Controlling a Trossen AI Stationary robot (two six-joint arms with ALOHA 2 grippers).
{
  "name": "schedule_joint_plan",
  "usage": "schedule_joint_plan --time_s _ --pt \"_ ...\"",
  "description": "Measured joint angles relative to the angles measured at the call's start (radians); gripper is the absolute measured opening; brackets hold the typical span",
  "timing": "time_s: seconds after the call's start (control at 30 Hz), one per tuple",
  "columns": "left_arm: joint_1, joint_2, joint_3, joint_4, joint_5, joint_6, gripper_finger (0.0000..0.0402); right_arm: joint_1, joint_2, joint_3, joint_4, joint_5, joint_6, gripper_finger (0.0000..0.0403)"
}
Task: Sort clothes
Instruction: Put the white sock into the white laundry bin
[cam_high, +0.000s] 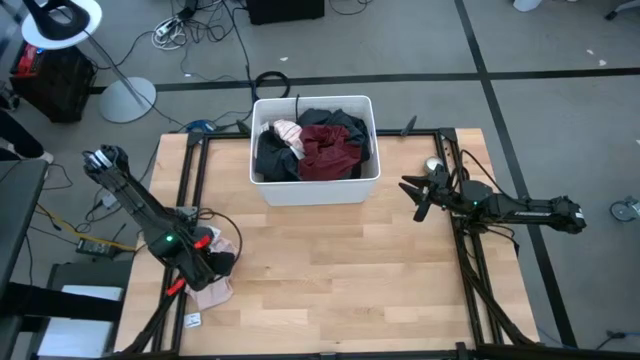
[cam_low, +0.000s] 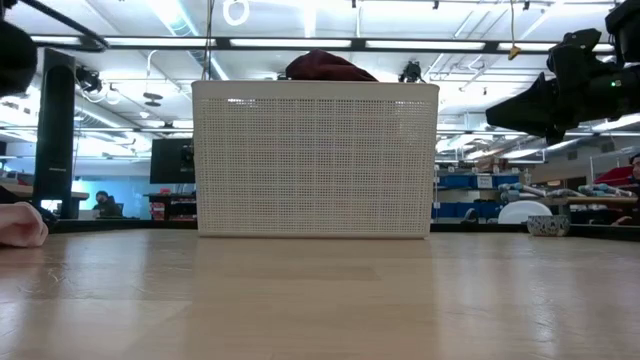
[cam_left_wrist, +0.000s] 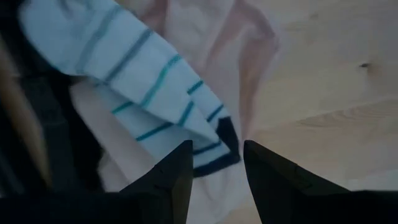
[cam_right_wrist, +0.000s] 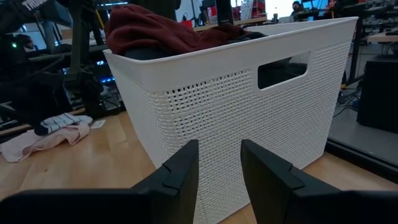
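the left gripper (cam_high: 213, 268) is low over the table's (cam_high: 340, 270) left edge, fingers (cam_left_wrist: 174, 180) a narrow gap apart and holding nothing. directly under it lies a striped sock (cam_left_wrist: 143, 87), white with teal bands, on top of a pink garment (cam_high: 222, 243); its dark toe seems to sit just ahead of the fingertips, though that view is very close. the right gripper (cam_high: 420, 195) hovers just right of the white bin (cam_high: 316, 188), fingers slightly parted and empty. in the bin lie maroon (cam_high: 330, 148), black (cam_high: 275, 158) and pale clothes (cam_high: 285, 132).
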Motion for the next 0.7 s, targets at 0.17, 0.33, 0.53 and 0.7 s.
schedule_joint_plan --time_s 0.17,0.33,0.53,0.7 --pt "0.0 0.0 -0.071 0.064 0.023 -0.002 0.0147 0.0 0.0 0.0 0.0 0.0 0.0 0.0121" --pt "0.0 0.0 -0.099 0.063 0.027 -0.013 0.0125 0.0 0.0 0.0 0.0 0.0 0.0 0.0121" --pt "0.0 0.0 -0.09 0.085 0.011 -0.014 0.0012 0.0 0.0 0.0 0.0 0.0 0.0 0.0121" --pt "0.0 0.0 -0.025 0.084 -0.023 -0.006 0.0004 0.0 0.0 0.0 0.0 0.0 0.0 0.0121"
